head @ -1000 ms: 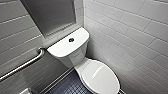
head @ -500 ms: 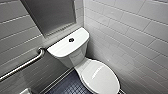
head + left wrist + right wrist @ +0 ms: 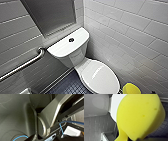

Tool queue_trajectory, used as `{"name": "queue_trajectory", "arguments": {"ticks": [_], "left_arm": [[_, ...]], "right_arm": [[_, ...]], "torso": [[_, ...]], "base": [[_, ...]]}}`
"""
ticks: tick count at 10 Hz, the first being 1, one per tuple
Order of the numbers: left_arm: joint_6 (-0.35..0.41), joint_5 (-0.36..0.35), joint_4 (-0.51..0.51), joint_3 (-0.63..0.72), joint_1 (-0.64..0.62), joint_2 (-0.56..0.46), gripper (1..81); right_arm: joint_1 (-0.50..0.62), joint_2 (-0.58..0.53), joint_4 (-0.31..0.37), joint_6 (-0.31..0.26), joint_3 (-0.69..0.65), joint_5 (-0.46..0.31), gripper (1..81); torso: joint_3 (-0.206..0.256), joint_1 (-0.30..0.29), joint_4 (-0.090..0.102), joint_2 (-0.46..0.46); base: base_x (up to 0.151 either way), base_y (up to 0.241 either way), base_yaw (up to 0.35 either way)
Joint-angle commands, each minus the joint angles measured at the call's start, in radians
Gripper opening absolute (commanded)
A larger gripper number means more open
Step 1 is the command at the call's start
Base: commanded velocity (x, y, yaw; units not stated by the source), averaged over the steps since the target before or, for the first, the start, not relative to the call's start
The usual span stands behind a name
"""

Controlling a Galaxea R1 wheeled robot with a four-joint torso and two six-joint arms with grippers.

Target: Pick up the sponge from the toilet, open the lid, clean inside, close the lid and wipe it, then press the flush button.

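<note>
The white toilet point(image 3: 75, 56) stands in the corner, seen from above in the head view. Its oval lid point(image 3: 101, 78) lies down flat over the bowl. The small dark flush button point(image 3: 71, 39) sits in the middle of the tank cover. The yellow sponge point(image 3: 131, 88) hangs just right of the lid's front end, off the toilet. It looms large and close in the right wrist view, the sponge point(image 3: 140, 117) bulging, with my right gripper shut on it. Behind it there, the white bowl point(image 3: 114, 106) shows. My left gripper stands open, holding nothing.
A steel grab bar point(image 3: 22, 66) runs along the left wall beside the tank. White tiled walls point(image 3: 130, 32) close in on the right and behind. The floor point(image 3: 70, 86) left of the bowl is dark small tile. A grey panel point(image 3: 52, 15) hangs above the tank.
</note>
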Motion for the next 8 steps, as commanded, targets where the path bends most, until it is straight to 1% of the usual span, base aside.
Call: {"name": "queue_trajectory", "arguments": {"ticks": [1,2,5,6,8], "left_arm": [[0.001,0.096,-0.007,0.019,0.009,-0.008,81.1],[0.001,0.096,-0.007,0.018,0.008,-0.010,81.1],[-0.001,0.097,-0.009,0.015,0.008,-0.019,81.1],[-0.002,0.097,-0.010,0.013,0.008,-0.020,81.1],[-0.005,0.096,-0.010,0.013,0.008,-0.025,81.1]], "right_arm": [[0.313,0.128,-0.032,-0.005,-0.051,-0.331,1.0],[0.356,0.194,-0.032,-0.005,-0.092,-0.354,1.0],[0.445,0.407,-0.032,0.013,-0.252,-0.380,1.0],[0.468,0.493,-0.034,0.024,-0.318,-0.390,1.0],[0.491,0.637,-0.034,0.032,-0.480,-0.385,1.0]], "torso": [[0.000,0.000,0.000,0.000],[0.000,0.000,0.000,0.000],[0.000,0.000,0.000,0.000],[0.000,0.000,0.000,0.000],[0.000,0.000,0.000,0.000]], "base": [[0.000,0.000,0.000],[0.000,0.000,0.000],[0.000,0.000,0.000],[0.000,0.000,0.000],[0.000,0.000,0.000]]}}
